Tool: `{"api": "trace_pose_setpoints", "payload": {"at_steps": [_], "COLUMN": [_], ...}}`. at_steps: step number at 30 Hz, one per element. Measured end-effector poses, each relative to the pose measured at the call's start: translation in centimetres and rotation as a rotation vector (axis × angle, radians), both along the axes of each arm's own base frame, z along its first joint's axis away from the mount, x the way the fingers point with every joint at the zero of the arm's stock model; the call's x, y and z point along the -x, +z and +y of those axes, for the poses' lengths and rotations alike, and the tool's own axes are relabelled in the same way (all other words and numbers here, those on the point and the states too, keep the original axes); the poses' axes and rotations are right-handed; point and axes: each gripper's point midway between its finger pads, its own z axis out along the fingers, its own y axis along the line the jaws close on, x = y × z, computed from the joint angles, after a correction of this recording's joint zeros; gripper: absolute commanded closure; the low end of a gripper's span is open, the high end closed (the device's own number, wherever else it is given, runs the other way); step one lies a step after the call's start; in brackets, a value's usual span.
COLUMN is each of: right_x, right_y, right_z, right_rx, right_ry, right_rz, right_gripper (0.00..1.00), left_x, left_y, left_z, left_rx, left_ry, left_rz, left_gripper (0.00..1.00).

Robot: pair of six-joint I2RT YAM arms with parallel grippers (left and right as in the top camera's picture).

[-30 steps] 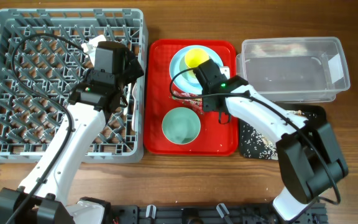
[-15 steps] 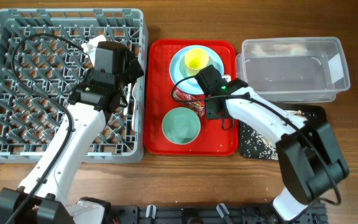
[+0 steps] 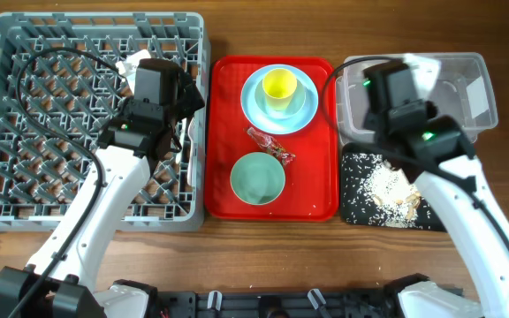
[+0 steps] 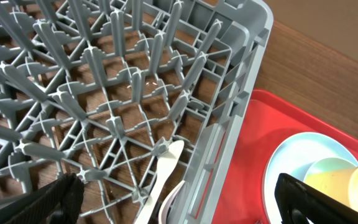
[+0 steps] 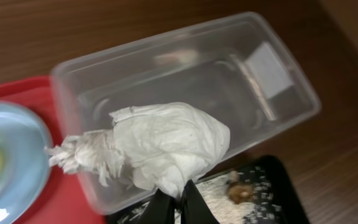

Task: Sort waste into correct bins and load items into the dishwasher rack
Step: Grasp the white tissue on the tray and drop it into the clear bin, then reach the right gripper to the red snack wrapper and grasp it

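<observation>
My right gripper (image 5: pixel 180 194) is shut on the crumpled white tissue (image 5: pixel 166 143) and holds it above the near left corner of the clear tub (image 5: pixel 229 68). From overhead the tissue (image 3: pixel 421 65) shows over the tub (image 3: pixel 449 115). The red-and-white wrapper (image 3: pixel 270 144) lies on the red tray (image 3: pixel 321 190), between a pale blue plate (image 3: pixel 303 104) carrying a yellow cup (image 3: pixel 279 86) and a mint bowl (image 3: pixel 257 177). Rice scraps (image 3: pixel 387 185) fill the black tray (image 3: pixel 356 208). My left gripper (image 4: pixel 176 205) hangs open over the grey rack (image 3: pixel 25 53), above white cutlery (image 4: pixel 163 174).
The rack's right wall (image 4: pixel 235 93) runs close along the red tray's left edge. The black tray sits directly in front of the tub, under my right wrist. Bare wooden table (image 3: pixel 263 247) lies in front of the tray and rack.
My right gripper closed on the tissue beside the plate, lifted it and swung right from the red tray to over the clear tub. The left arm has not moved.
</observation>
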Motion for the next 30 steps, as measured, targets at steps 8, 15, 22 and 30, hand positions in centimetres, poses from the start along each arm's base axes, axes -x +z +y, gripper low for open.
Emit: {"api": "trace_pose_setpoints", "payload": {"at_steps": [8,15,22,30], "right_x": [-4.3,-2.9,0.3,3.9], "right_y": [-7.7,-8.4,2.0,-5.2], "right_z": [-4.8,-3.6,4.7,14.4], "right_rx": [-0.113,-0.208,-0.446,-0.582], "right_ry": [-0.001,0.069,0.392,0.585], "right_rz": [0.174,0.241,0.022,0.228], "right_gripper": [0.00,0.02,0.29,0.41], "left_x": [0.0,0.0,0.0,0.0], "left_y": [0.0,0.0,0.0,0.0], "left_z": [0.0,-0.3,-0.3,-0.4], "left_rx": [0.001,0.011,0.014,0.016], "left_ry": [0.000,-0.011,-0.013,-0.016], "left_rz": [-0.002,0.000,0.000,0.002], "left_gripper": [0.00,0.00,0.00,0.00]}}
